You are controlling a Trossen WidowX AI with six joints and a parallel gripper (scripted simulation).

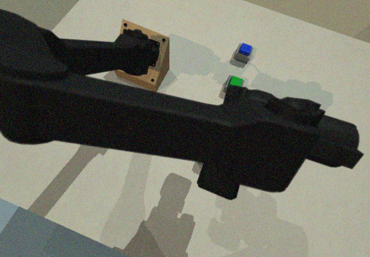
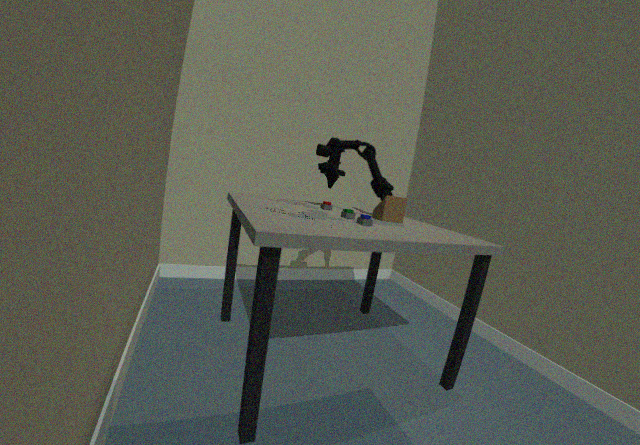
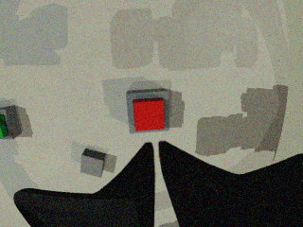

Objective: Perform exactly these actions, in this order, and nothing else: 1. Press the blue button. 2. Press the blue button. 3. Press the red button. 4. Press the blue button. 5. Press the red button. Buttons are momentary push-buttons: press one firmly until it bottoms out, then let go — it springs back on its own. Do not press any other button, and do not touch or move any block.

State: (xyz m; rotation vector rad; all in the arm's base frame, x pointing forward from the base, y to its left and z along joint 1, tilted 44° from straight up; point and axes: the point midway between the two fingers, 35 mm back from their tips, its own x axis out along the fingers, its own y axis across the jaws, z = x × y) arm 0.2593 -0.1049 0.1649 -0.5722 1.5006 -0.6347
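The red button stands raised on its grey base; the arm hides it in the top view. The blue button stands raised at the far end of the row, outside the wrist view. My gripper is shut with nothing between its fingers. It hangs well above the table, over the area of the red button and touching nothing. In the wrist view its fingertips are just below the red button's base.
The green button stands between the blue and red ones, partly hidden by the arm in the top view. A small grey block lies near the red button. A wooden wedge is at the arm's base on the table.
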